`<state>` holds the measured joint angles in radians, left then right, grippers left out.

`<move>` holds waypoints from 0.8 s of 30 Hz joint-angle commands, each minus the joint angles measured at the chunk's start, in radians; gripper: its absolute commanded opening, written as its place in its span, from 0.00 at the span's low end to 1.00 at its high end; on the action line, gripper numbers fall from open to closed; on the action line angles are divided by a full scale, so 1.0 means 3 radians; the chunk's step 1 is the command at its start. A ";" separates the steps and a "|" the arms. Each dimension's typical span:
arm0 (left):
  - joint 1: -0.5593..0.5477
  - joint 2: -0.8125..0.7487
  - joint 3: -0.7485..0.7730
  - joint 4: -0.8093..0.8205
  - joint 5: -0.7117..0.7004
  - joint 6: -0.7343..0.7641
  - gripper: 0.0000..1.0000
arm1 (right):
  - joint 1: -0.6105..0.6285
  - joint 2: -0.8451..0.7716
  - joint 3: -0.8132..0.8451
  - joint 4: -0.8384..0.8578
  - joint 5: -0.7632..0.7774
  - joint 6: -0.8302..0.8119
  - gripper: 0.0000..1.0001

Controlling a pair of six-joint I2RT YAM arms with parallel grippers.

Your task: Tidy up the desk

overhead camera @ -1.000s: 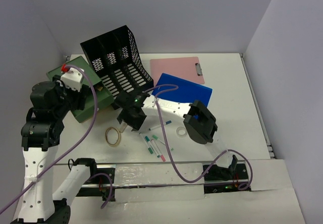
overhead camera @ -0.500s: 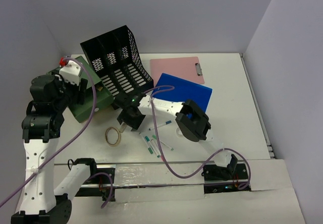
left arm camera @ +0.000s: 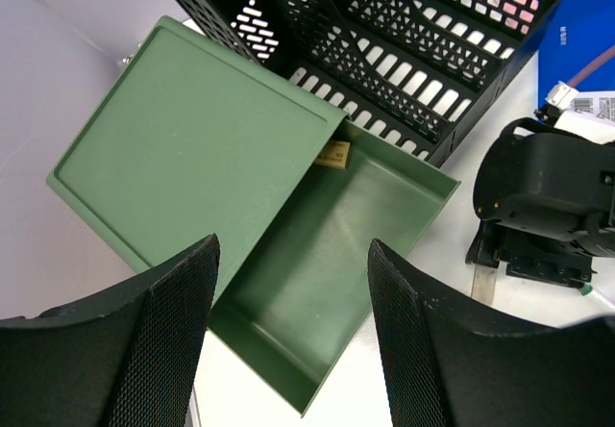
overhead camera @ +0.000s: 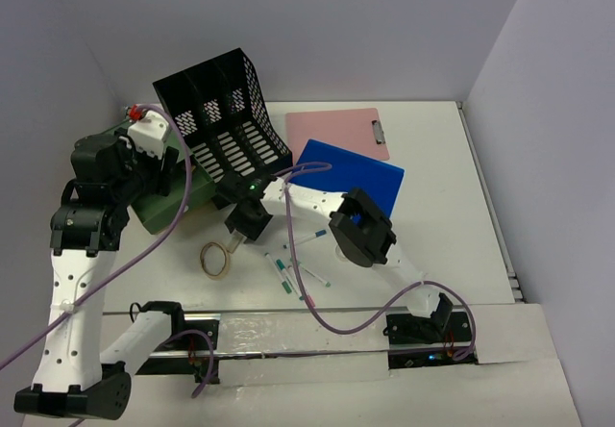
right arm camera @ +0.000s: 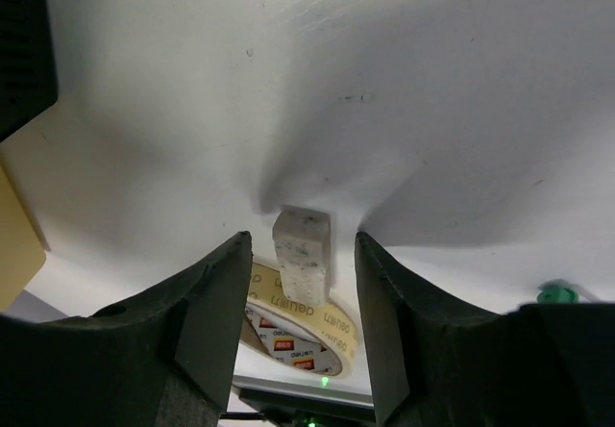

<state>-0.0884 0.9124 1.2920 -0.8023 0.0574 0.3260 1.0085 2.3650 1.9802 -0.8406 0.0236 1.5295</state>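
The white desk point(overhead camera: 442, 225) holds scattered stationery. My left gripper point(overhead camera: 144, 170) hovers open and empty over an open green drawer box point(overhead camera: 161, 194); in the left wrist view my gripper point(left arm camera: 293, 254) is above the drawer tray point(left arm camera: 327, 273), which holds a small tan item point(left arm camera: 333, 155). My right gripper point(overhead camera: 236, 237) is low on the desk, open, its fingers either side of a small white eraser point(right arm camera: 303, 247) without gripping it. A tape roll point(overhead camera: 215, 259) lies just beyond the eraser, and shows in the right wrist view point(right arm camera: 312, 329).
A black mesh file organizer point(overhead camera: 221, 119) lies tilted at the back left, against the green box. A pink clipboard point(overhead camera: 336, 127) and a blue folder point(overhead camera: 357, 170) lie behind the right arm. Several pens point(overhead camera: 291, 271) are scattered near the front. Lilac walls enclose the desk.
My left gripper has swung right and back over the green box. My right gripper has lowered toward the eraser.
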 commanded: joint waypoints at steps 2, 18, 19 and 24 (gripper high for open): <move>-0.0028 -0.0086 0.0012 0.0215 -0.0009 0.0025 0.70 | -0.0031 0.0182 0.0178 -0.0240 0.0231 -0.0084 0.51; -0.0053 -0.0126 0.0044 0.0229 -0.0144 0.0115 0.70 | -0.0028 0.0196 -0.0143 0.0024 0.0002 -0.0387 0.01; -0.0053 -0.0122 0.0039 0.0225 -0.0134 0.0115 0.70 | -0.0028 0.0147 -0.0171 0.0048 0.0052 -0.0411 0.00; -0.0053 -0.0104 0.0042 0.0202 -0.0056 0.0089 0.70 | -0.0035 -0.0149 -0.0426 0.0305 0.0272 -0.0532 0.00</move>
<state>-0.0978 0.8845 1.2915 -0.7876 0.0299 0.3527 0.9966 2.3609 1.9382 -0.7572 -0.0153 1.4173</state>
